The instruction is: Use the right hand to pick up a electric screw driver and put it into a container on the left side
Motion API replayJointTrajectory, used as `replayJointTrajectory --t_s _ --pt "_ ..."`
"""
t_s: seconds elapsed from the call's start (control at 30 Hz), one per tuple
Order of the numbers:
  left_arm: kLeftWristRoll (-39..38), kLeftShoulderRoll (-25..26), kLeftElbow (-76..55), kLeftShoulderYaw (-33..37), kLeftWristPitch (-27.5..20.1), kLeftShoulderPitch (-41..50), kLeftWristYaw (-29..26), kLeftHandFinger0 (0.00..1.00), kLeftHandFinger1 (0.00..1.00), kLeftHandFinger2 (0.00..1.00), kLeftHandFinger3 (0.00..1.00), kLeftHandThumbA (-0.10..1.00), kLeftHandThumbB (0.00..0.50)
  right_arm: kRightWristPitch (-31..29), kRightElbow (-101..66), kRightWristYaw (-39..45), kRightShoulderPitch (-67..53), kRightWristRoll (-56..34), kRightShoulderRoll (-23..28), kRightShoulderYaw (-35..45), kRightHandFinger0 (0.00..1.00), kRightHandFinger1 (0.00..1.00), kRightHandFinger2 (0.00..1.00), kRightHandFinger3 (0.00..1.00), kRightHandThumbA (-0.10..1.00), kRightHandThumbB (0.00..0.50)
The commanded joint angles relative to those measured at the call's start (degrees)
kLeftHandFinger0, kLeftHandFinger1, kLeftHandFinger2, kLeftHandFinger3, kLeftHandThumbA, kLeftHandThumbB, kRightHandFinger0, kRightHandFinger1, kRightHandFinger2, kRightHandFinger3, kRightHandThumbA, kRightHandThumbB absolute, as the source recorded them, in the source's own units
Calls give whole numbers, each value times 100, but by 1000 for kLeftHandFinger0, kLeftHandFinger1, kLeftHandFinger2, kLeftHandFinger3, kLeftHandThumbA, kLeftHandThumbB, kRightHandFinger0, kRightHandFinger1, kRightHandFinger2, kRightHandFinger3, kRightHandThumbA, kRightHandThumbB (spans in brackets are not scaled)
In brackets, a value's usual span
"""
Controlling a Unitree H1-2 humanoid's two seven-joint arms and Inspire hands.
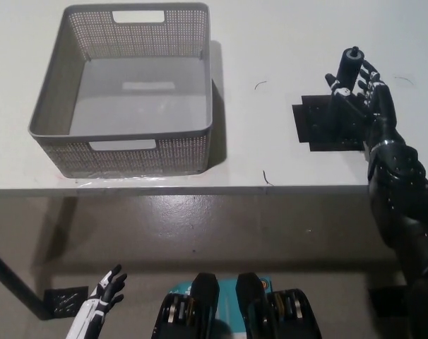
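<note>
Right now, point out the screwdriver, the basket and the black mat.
screwdriver (351, 62), head view, upper end of its upright black body.
basket (122, 131), head view, near rim above the handle slot.
black mat (314, 126), head view, bare left part.

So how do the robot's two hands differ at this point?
The black right hand is up over the white table, fingers around the upright electric screwdriver. The white left hand hangs below the table edge at lower left, open and holding nothing. Neither is near the grey basket.
</note>
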State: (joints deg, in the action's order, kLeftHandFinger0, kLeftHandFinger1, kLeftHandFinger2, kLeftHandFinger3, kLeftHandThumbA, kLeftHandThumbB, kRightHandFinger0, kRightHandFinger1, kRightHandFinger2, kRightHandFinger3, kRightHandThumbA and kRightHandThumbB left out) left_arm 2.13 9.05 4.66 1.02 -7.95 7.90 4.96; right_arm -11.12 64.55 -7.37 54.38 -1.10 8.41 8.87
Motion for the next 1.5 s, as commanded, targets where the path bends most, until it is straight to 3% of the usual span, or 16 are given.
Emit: replayJointTrajectory --t_s 0.0,0.33,0.43,0.47,0.5,0.53,0.57,0.6,0.63,0.7,0.77,0.8,1.0,1.2,1.3,1.47 --pt "77 106 -122 14 -214 80 39 1000 1000 1000 1000 1000 55 -341 260 -144 609 45 109 -92 1000 1000 1000 1000 814 485" --pt "112 113 -132 86 -180 44 91 1000 1000 1000 1000 1000 36 -171 1206 -278 1200 118 141 -285 1000 1000 1000 1000 717 500" --pt "114 92 -154 99 -171 38 96 1000 1000 1000 1000 1000 44 -145 1339 -620 1373 167 42 -363 1000 1000 991 1000 542 500" --pt "145 85 -127 105 -212 25 76 1000 1000 1000 1000 1000 47 -108 1398 -1049 1453 223 -19 -393 551 462 586 917 381 490" --pt "159 72 -97 101 -229 -4 51 1000 1000 1000 1000 1000 56 -101 1453 -1629 1519 365 -77 -487 96 219 313 297 162 441" --pt "164 68 -86 91 -238 -10 35 1000 1000 1000 1000 1000 57 -88 1496 -2012 1549 486 -121 -583 26 169 284 208 97 411" --pt "159 73 -100 91 -254 7 40 1000 1000 1000 1000 1000 51 -148 1511 -1983 1540 416 -156 -535 248 401 346 151 -43 359" --pt "167 85 -110 92 -260 20 44 1000 1000 1000 1000 1000 49 -121 1521 -1990 1530 421 -172 -553 62 108 200 105 -98 279" --pt "152 106 -104 90 -280 -2 66 1000 1000 1000 1000 1000 48 -75 1534 -2015 1519 469 -194 -615 2 4 264 238 -100 224" --pt "127 126 -163 89 -234 -6 97 1000 1000 1000 1000 1000 41 -63 1531 -2051 1496 421 -224 -608 0 30 534 555 -100 163" --pt "133 154 -161 85 -237 -13 107 1000 1000 1000 1000 1000 45 -91 1523 -2052 1459 392 -246 -612 0 47 604 625 -100 157" --pt "193 172 -142 99 -278 -19 94 1000 1000 1000 1000 1000 51 -107 1535 -2056 1416 376 -246 -610 0 147 614 690 -100 126" --pt "205 173 -72 105 -326 -28 81 1000 1000 1000 1000 1000 35 -223 1523 -2234 1390 349 -230 -606 0 250 651 789 -100 147" --pt "276 165 4 111 -394 -23 51 1000 1000 1000 1000 1000 38 -447 1453 -2402 1424 404 -233 -675 0 69 561 651 -100 123" --pt "295 160 -39 104 -296 -10 48 1000 1000 1000 1000 1000 38 -433 1363 -2378 1568 313 -277 -604 0 87 584 635 -100 163" --pt "310 140 9 105 -333 -31 29 1000 1000 1000 1000 1000 38 -638 1021 -2426 1784 297 -404 -574 0 121 553 630 -100 157"
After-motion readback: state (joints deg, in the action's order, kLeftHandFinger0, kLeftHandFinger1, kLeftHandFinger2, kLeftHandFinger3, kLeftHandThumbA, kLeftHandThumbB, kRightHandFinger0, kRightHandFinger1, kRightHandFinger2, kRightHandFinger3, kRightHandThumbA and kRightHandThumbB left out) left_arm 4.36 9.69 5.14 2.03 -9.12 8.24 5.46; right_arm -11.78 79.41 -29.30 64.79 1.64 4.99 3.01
